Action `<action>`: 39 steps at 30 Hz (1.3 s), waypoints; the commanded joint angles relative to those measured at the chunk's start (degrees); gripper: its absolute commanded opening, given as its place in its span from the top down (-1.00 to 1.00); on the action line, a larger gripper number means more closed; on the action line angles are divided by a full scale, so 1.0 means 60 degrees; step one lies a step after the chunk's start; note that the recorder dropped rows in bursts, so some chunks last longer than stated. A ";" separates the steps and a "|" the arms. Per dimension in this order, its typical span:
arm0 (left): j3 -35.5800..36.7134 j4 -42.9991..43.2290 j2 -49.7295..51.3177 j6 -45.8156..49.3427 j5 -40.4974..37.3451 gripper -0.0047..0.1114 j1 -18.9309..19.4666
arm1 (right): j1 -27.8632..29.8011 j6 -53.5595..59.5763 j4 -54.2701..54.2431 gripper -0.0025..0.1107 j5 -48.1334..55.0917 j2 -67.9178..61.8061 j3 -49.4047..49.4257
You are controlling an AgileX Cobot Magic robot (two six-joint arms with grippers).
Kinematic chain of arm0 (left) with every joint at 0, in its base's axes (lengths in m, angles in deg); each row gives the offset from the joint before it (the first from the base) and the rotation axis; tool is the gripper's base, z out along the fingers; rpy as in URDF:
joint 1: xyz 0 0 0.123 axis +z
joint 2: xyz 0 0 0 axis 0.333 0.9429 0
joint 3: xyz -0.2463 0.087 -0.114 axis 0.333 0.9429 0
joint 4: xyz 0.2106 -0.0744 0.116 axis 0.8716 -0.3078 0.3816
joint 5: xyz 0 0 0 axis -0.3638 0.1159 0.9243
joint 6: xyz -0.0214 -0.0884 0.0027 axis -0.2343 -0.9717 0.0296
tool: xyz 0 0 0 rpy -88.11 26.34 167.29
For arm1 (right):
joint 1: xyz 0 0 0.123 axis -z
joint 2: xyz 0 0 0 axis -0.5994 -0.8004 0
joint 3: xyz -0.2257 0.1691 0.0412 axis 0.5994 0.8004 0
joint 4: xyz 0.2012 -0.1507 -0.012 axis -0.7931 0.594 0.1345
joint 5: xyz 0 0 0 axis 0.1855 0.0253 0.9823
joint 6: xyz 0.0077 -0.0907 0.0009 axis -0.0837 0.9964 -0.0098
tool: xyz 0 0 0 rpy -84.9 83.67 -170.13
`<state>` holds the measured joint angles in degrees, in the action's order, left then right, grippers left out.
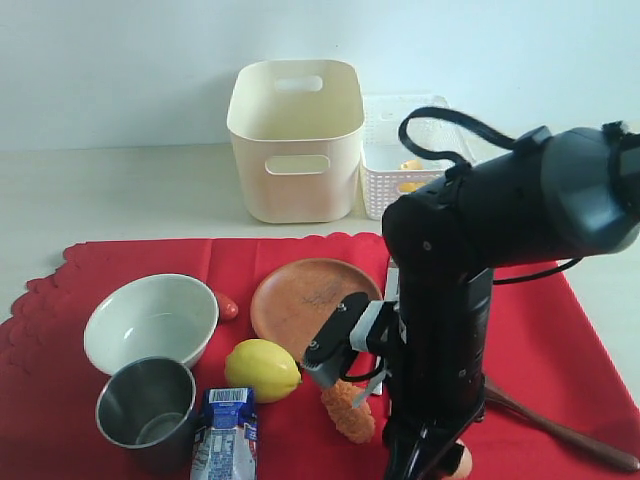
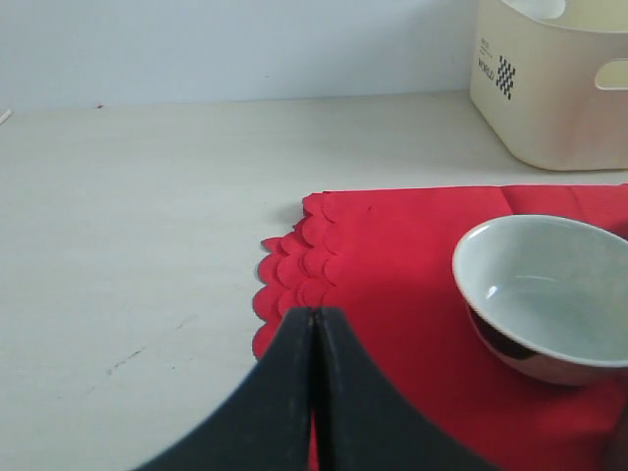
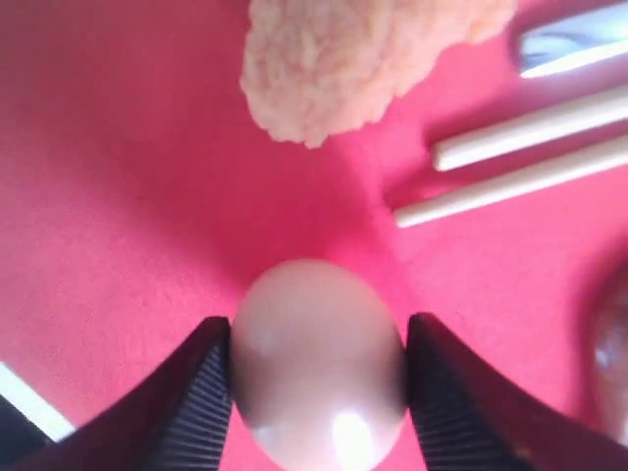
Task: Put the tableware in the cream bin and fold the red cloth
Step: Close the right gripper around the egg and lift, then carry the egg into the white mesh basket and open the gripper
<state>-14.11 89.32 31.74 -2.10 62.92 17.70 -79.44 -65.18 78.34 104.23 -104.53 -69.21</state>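
1. Exterior: red cloth, scalloped edge, is lying spread flat. One pale bowl, one steel cup and one brown plate are sitting on it. The cream bin is standing behind, off the cloth.
2. Left wrist: left gripper is pressing its jaws together, empty, by the scalloped edge. The bin label is reading "WORLD".
3. Right wrist: right gripper is pinching one egg. Two chopsticks are lying nearby.

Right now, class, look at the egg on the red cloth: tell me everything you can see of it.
The egg is pale tan-pink, smooth and glossy, with one bright highlight and no visible crack. It lies on the red cloth between the dark ribbed fingers of the right gripper, which appear to press on both of its sides. Nothing else touches it. In the exterior view the arm hides most of it.
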 commanded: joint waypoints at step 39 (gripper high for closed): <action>0.0031 -0.0109 -0.0065 0.0014 0.0076 0.92 0.0001 | 0.5180 -0.0841 -0.0911 0.96 -0.2312 -0.3899 -0.9334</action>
<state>-14.11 89.32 31.74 -2.10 62.92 17.70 -49.53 -70.70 73.01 91.02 -124.28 -120.57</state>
